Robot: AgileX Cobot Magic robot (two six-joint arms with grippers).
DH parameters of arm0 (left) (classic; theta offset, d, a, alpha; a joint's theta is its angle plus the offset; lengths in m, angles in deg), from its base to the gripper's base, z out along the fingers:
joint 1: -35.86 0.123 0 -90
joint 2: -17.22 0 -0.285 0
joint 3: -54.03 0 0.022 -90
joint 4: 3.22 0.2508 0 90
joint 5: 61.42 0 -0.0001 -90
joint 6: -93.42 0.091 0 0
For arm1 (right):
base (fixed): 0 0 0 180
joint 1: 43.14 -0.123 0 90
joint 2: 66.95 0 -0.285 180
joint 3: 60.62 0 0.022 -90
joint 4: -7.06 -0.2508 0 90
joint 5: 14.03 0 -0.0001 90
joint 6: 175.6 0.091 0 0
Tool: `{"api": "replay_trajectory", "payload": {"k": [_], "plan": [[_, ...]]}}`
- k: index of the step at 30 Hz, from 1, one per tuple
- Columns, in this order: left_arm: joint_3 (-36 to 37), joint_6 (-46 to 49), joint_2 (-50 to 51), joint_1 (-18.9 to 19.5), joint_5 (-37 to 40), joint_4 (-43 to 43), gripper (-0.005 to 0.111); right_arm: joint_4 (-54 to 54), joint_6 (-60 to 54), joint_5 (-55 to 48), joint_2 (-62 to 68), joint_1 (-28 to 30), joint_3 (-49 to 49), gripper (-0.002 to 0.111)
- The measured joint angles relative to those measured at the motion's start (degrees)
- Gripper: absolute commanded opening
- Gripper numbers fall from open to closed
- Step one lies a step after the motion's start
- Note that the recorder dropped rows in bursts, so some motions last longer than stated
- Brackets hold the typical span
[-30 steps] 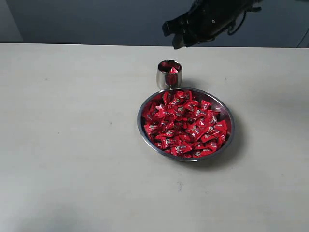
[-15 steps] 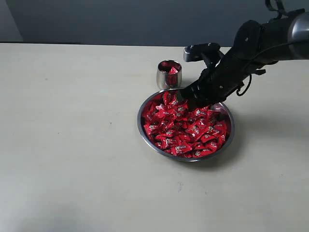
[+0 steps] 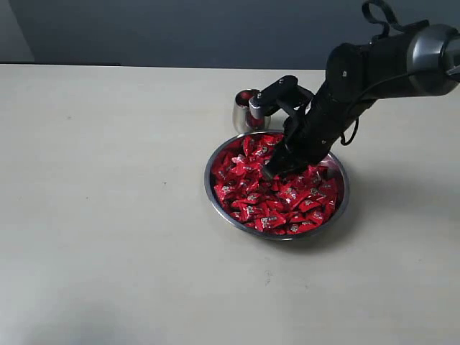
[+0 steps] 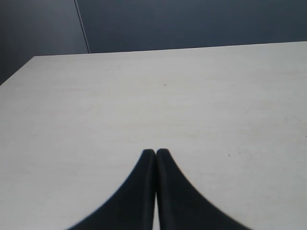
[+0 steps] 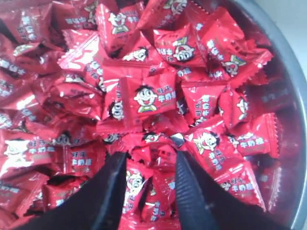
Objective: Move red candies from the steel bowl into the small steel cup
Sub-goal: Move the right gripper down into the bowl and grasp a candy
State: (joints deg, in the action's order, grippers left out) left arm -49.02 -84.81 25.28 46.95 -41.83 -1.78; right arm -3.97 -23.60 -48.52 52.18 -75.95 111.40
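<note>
The right gripper (image 5: 151,160) is lowered into the heap of red candies in shiny wrappers (image 5: 148,98). Its two black fingers (image 5: 112,191) are parted by a moderate gap, with the tips among the top wrappers and candies lying in the gap. The fingers are not clamped on any candy. In the exterior view the right gripper (image 3: 273,170) stands over the far half of the heap, near the middle of the wide, shallow, round steel bowl (image 3: 209,183).

The red candies (image 3: 277,194) fill the bowl nearly to its rim. The inner wall of the bowl (image 5: 288,120) shows at one side of the right wrist view.

The small, rounded, shiny steel cup (image 3: 241,115) stands upright on the far side of the bowl, just beside its rim. A black part of the right arm partly covers it. Red shows at its mouth.

The left gripper (image 4: 156,153) has its fingers pressed together with nothing between them, over bare pale tabletop (image 4: 192,96).
</note>
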Motion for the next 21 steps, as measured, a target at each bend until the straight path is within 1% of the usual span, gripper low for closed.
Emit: {"api": "replay_trajectory", "payload": {"k": [6, 21], "plan": [[0.0, 0.0, 0.0, 0.0, 0.0, 0.0, 0.0, 0.4, 0.0, 1.2, 0.0, 0.0, 0.0, 0.028], [0.0, 0.0, 0.0, 0.0, 0.0, 0.0, 0.0, -1.5, 0.0, 1.3, 2.7, 0.0, 0.0, 0.028]]}}
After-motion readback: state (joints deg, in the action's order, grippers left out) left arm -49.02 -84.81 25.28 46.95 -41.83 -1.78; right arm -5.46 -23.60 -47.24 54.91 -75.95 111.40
